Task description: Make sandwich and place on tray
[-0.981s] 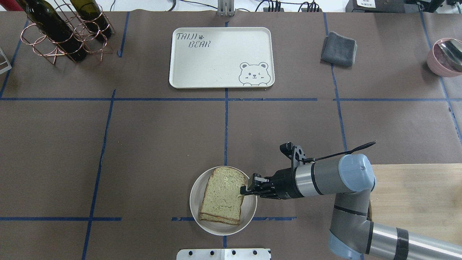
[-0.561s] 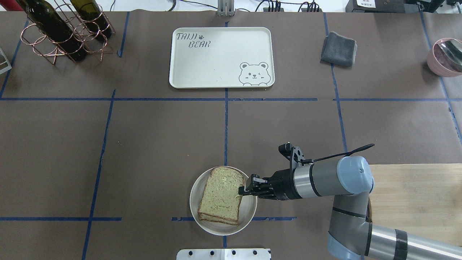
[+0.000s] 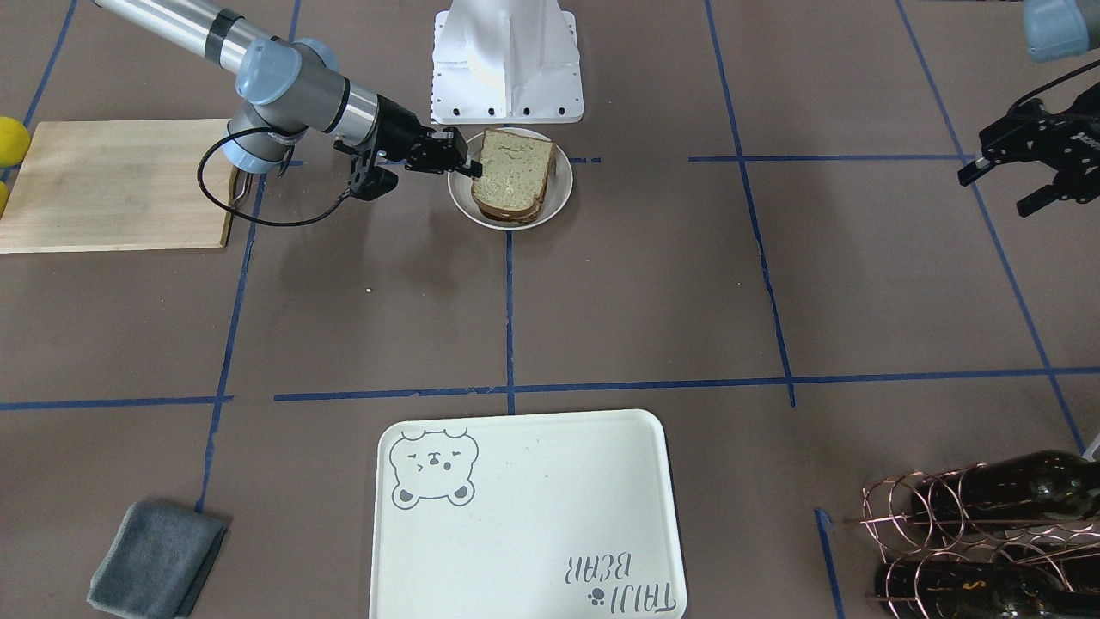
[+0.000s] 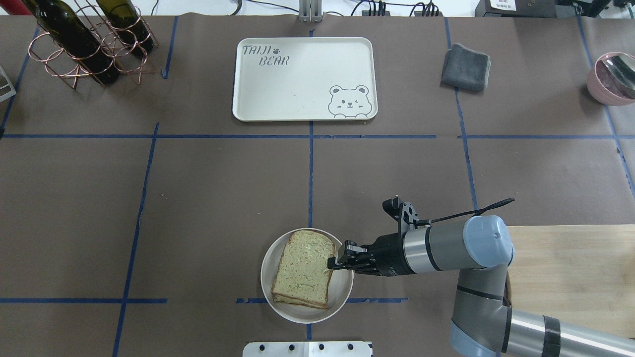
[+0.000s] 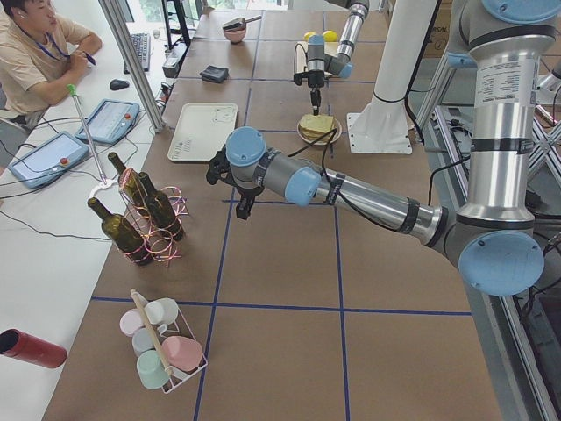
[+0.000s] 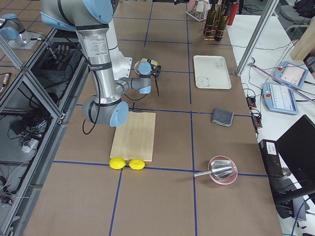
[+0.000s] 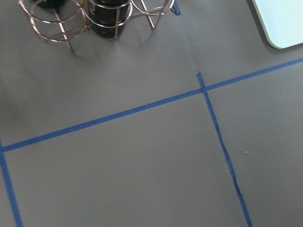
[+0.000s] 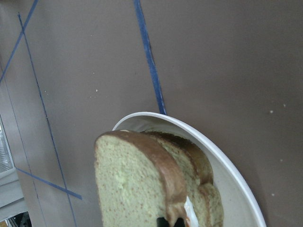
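Overhead exterior view, starting from the robot's base: you have the round white plate (image 4: 342,293) on the brown table (image 4: 198,198), directly in front of the base and astride a blue tape line. The sandwich (image 4: 302,270) sits on this plate, two tan-green slices stacked with dark crusts. The right wrist view shows a sliver of white egg (image 8: 189,213) between the slices.

The right gripper (image 4: 338,261) comes in slanting down from the robot's right. Its fingers are pinched onto the edge of the sandwich nearest the arm, one above the top slice and one below. You can tell from these views that that edge is still over the plate.

The pale wooden cutting board (image 4: 570,267) lies beside the right arm, with two lemons (image 6: 126,163) at its outer end.

The left gripper (image 3: 993,195) hangs above bare table on the robot's left, well apart from the plate. Its fingers are spread and hold nothing. Its wrist camera sees only tape lines, the foot of the copper wine rack (image 7: 71,19) and a corner of the tray.

Farther out, past the cross tape, the tray (image 4: 302,79) lies flat and bare, well apart from the sandwich. On the far row, the wine rack is to the robot's left of the tray. A folded grey cloth (image 4: 465,68) and then a pink bowl (image 4: 606,82) are to its right.
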`<action>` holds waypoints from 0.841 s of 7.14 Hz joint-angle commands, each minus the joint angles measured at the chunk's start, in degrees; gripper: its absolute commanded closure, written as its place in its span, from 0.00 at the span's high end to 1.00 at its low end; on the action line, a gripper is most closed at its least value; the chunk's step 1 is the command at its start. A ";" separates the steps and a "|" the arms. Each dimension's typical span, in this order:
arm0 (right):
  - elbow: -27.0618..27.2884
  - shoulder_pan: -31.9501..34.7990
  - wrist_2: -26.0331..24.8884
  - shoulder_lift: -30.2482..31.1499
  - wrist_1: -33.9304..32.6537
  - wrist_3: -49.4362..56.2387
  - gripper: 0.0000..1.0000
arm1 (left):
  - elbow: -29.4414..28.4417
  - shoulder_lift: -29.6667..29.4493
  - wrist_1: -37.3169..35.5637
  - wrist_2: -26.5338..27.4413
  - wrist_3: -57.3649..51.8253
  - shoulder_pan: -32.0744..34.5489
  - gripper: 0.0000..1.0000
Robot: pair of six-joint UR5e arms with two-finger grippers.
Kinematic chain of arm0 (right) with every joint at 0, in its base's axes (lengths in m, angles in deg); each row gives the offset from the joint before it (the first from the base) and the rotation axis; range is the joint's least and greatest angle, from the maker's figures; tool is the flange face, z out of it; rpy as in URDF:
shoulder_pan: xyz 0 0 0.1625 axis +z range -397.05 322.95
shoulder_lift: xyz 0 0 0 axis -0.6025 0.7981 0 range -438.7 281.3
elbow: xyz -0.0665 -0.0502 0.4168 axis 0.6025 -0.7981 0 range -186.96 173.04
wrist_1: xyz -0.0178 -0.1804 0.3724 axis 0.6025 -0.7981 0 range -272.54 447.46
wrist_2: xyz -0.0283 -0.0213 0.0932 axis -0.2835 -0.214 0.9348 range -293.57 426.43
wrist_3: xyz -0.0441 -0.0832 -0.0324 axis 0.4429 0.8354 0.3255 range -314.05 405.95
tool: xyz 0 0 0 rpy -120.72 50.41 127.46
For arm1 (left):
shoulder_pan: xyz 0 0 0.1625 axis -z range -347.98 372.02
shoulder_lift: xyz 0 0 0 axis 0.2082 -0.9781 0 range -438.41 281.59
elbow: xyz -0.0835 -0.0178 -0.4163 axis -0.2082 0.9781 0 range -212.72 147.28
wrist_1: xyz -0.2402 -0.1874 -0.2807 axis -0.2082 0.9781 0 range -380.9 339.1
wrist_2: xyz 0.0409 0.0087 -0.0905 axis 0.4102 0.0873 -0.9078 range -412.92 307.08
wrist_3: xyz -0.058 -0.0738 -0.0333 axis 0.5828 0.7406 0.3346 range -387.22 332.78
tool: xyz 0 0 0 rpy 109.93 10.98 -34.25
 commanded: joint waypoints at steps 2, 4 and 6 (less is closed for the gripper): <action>0.95 0.26 0.05 0.30 0.22 0.00 1.00 | 0.18 -1.43 17.18 3.85 26.23 -13.30 1.00; 7.77 2.44 0.66 5.44 0.13 0.09 1.00 | 1.31 -7.47 19.22 14.17 44.04 -23.92 1.00; 11.94 14.07 8.51 15.37 -0.13 0.09 1.00 | 2.99 -8.64 18.52 30.28 55.14 -37.56 1.00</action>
